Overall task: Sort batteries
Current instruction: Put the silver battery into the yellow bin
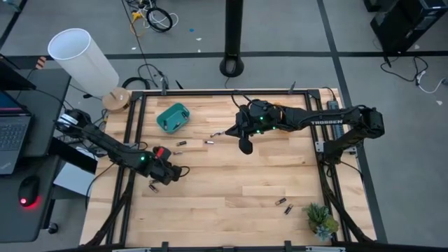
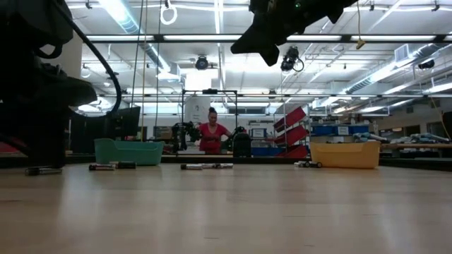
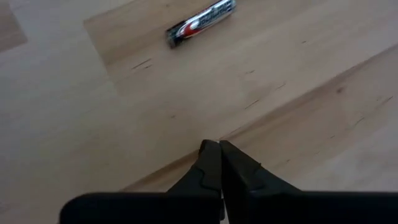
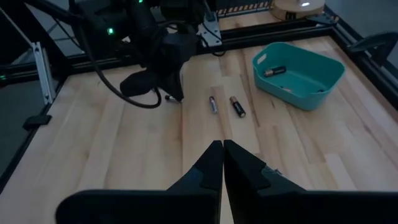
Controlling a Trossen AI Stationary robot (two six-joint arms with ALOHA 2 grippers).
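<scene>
From above: pale wooden slatted table point(image 1: 231, 203) inside a black metal frame; left gripper point(image 1: 183, 171) low over the boards at the left side, fingers pressed together on nothing; right gripper point(image 1: 245, 145) up over the middle toward the far edge, fingers likewise closed and empty; teal plastic bin point(image 1: 173, 117) near the far left corner; small silvery-and-dark cylindrical batteries point(image 1: 180, 143) scattered, 2 just in front of the bin, 2 point(image 1: 152, 186) just beside the left gripper, 2 more point(image 1: 283, 204) near the front right, close to a small green potted plant point(image 1: 320, 220) at the corner; white cone-shaped lamp shade point(image 1: 82, 59) off the far left corner. From table height: teal bin point(image 2: 129, 151) at left and an orange-yellow plastic bin point(image 2: 345, 154) at right, both at the far edge; batteries point(image 2: 206, 166) lying flat in a row between and before them; 1 dark gripper point(image 2: 258, 41) hanging high at the top; person in a red top point(image 2: 212, 134) in the room behind. Left wrist: 2 dark fingers point(image 3: 208, 167) shut tip to tip, nothing between; 1 silver, black and red battery point(image 3: 201, 23) lying flat on the wood, well apart from the tips. Right wrist: own fingers point(image 4: 211, 160) closed, empty; 2 batteries point(image 4: 237, 106) side by side on the boards ahead; teal bin point(image 4: 311, 84) beyond with 1 battery point(image 4: 274, 71) inside; left arm point(image 4: 155, 62) over the table farther off.
</scene>
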